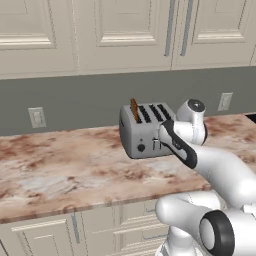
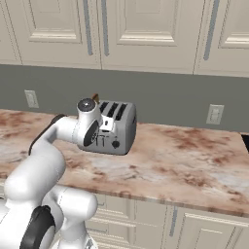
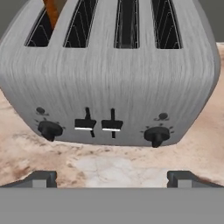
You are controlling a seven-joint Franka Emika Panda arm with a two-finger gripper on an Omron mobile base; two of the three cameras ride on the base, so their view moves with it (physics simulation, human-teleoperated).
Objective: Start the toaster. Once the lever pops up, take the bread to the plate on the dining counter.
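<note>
The silver-grey toaster (image 1: pixel 142 132) (image 2: pixel 119 129) (image 3: pixel 109 83) stands on the marble worktop near the wall. The bread (image 1: pixel 134 110) (image 2: pixel 95 98) (image 3: pixel 51 11), an orange-brown slice, sticks up from its leftmost slot. Two thin black levers (image 3: pixel 98 124) sit side by side low on the front, between two round black knobs (image 3: pixel 49 130). My gripper (image 3: pixel 113 179) is open just in front of the toaster's face, fingertips (image 3: pixel 41 179) spread wide and holding nothing. In both base views my arm's wrist covers part of the toaster's front. The plate and the dining counter are out of view.
The marble worktop (image 1: pixel 60 165) (image 2: pixel 194 155) stretches to both sides of the toaster. Wall sockets (image 1: pixel 36 117) (image 2: pixel 214 114) sit on the grey backsplash. Cream upper cabinets (image 1: pixel 100 35) hang above, and lower cabinets (image 2: pixel 160 221) run under the front edge.
</note>
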